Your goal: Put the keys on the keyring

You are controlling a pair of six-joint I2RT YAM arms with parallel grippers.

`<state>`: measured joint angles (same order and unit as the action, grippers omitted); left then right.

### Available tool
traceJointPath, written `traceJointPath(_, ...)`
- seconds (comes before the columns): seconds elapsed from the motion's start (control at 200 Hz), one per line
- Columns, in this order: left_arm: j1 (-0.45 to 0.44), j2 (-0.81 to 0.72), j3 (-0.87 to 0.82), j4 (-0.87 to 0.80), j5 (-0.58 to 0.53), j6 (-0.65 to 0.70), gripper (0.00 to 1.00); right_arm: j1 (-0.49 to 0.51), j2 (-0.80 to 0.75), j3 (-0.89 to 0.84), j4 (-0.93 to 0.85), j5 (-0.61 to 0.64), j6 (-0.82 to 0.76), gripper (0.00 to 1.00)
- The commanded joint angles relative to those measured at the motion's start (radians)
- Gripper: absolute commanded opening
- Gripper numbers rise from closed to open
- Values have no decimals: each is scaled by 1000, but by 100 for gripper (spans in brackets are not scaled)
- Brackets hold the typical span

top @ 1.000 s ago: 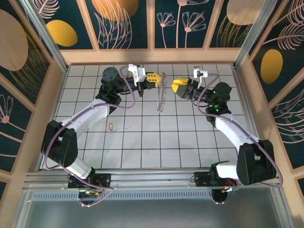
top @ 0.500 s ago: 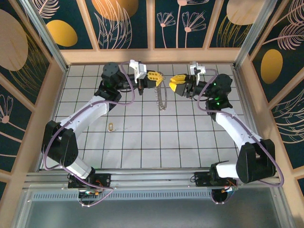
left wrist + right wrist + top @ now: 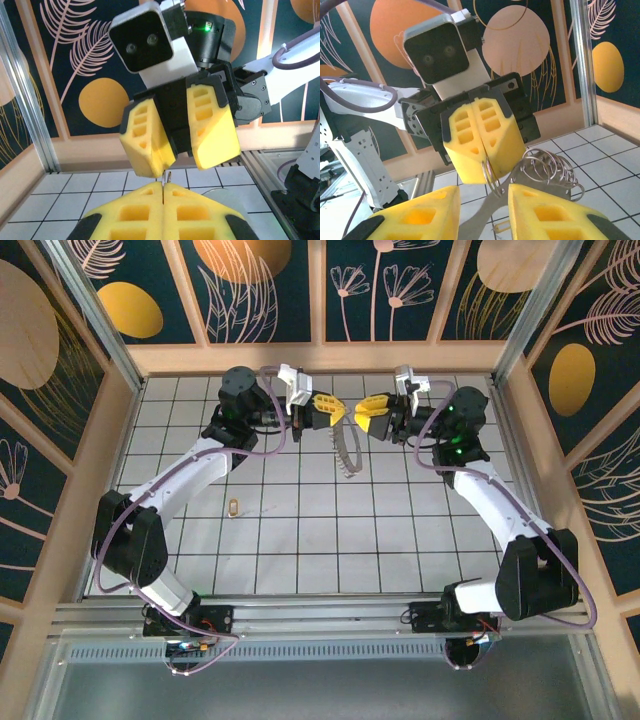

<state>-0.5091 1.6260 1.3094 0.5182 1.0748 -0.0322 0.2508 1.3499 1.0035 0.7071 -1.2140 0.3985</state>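
The keyring (image 3: 347, 450) is a silvery bunch of rings hanging between the two arms, above the back of the tiled floor. My left gripper (image 3: 325, 407) is shut on one thin ring (image 3: 164, 186) of it, which stands up from the seam of the yellow fingers. In the right wrist view that ring (image 3: 490, 181) hangs below the left gripper (image 3: 485, 162), with the coiled rings (image 3: 550, 169) beside it. My right gripper (image 3: 371, 411) faces the left one, open, its fingers (image 3: 427, 212) on either side of the ring without touching it. A small brass key (image 3: 233, 507) lies on the tiles at the left.
Wooden rails and patterned panels wall the floor on three sides (image 3: 320, 358). The left arm's cable (image 3: 262, 455) loops above the tiles. The two grippers are almost tip to tip near the back wall.
The right gripper has risen a little and come closer to the left one. The right gripper has narrowed around the ring. The keyring has swung right.
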Motion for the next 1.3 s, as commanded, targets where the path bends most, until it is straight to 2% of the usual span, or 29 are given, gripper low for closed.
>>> traceJointPath(0.0,-6,4,44,8,33,-12,0,17,19,44,13,-31,-23,31)
traceJointPath(0.29,-9,8,51,2,40,-15,0,45,51,70,-12,-35,-46,29)
traceJointPath(0.676,-10,5,46,-6,48,-10,0,49,57,78,-8,-19,-45,14)
traceJointPath(0.881,-12,7,50,-18,57,-6,0,50,58,80,3,-19,-40,0)
traceJointPath(1.261,-15,8,59,-44,37,1,0,46,43,53,58,3,-18,0)
traceJointPath(1.296,-16,6,59,-46,25,-1,8,43,41,44,77,9,-7,0)
